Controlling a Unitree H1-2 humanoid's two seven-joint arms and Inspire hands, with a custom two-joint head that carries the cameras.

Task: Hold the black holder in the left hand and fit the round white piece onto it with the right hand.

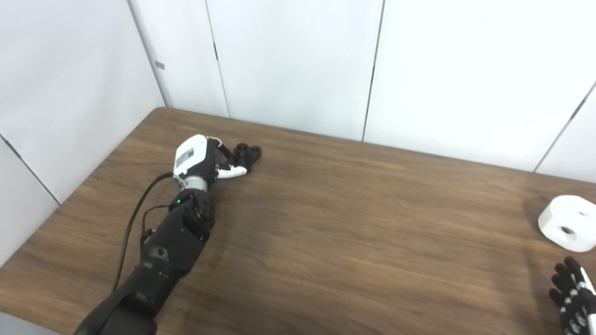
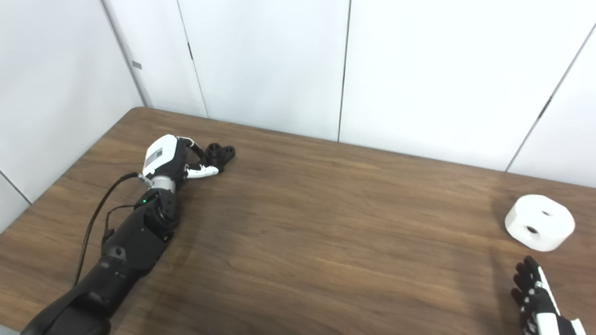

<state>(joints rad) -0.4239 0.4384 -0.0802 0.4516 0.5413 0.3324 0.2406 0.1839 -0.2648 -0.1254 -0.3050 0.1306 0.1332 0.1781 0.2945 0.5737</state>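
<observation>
Now the left hand (image 1: 200, 156) is stretched far across the brown wooden table (image 1: 326, 232), up near its back-left corner, and its fingers (image 1: 231, 172) are right at the black holder (image 1: 247, 154). That holder sits on the tabletop just beyond the hand, on the side toward the table's middle, showing two round sockets on top. Fingers look curled toward it and touching it, but whether they truly clamp it I cannot tell; it seems to rest on the wood. A black cable (image 1: 135, 218) loops along the forearm on the side away from the holder. Well apart from the holder, over at the table's opposite end, lies the round white piece (image 2: 540, 222), flat on the wood with two dark holes visible. Just nearer the camera than that piece, the right hand (image 2: 535, 293) hovers empty, fingers spread, touching nothing.
</observation>
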